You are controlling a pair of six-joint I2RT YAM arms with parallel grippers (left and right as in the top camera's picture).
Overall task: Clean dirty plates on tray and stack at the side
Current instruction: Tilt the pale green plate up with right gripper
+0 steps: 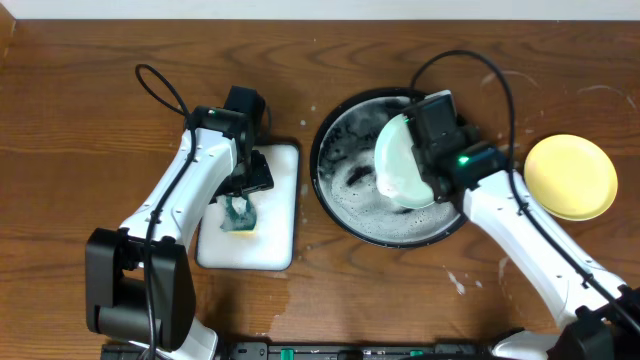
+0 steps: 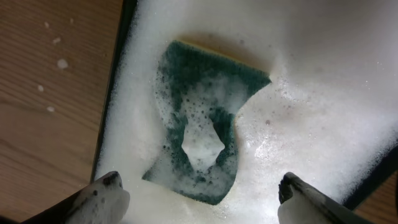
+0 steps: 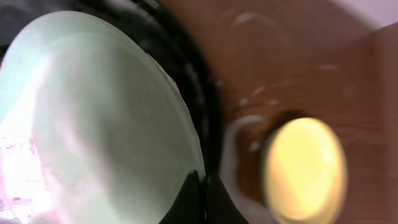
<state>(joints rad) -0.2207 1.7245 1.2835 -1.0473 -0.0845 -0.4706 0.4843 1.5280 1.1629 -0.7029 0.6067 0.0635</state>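
Right now my right hand [image 3: 199, 198] is clamped on the rim of a mint plate [image 1: 398, 165], tilted over the tray [image 1: 340, 210]. That thin grip on a likely soapy edge could let it slide out. My left hand [image 2: 200, 190] hangs spread wide above the sponge [image 2: 180, 99], left of the tray.

A dark brown wood-grain counter [image 1: 80, 90] fills nearly the whole overhead view, its grain running side to side. Beyond its far edge lies a pale, plain strip [image 1: 400, 8], wall or floor, unclear which. Whitish flecks [image 1: 455, 280] dot the near right part and faint streaks [image 1: 600, 95] mark the far right corner.
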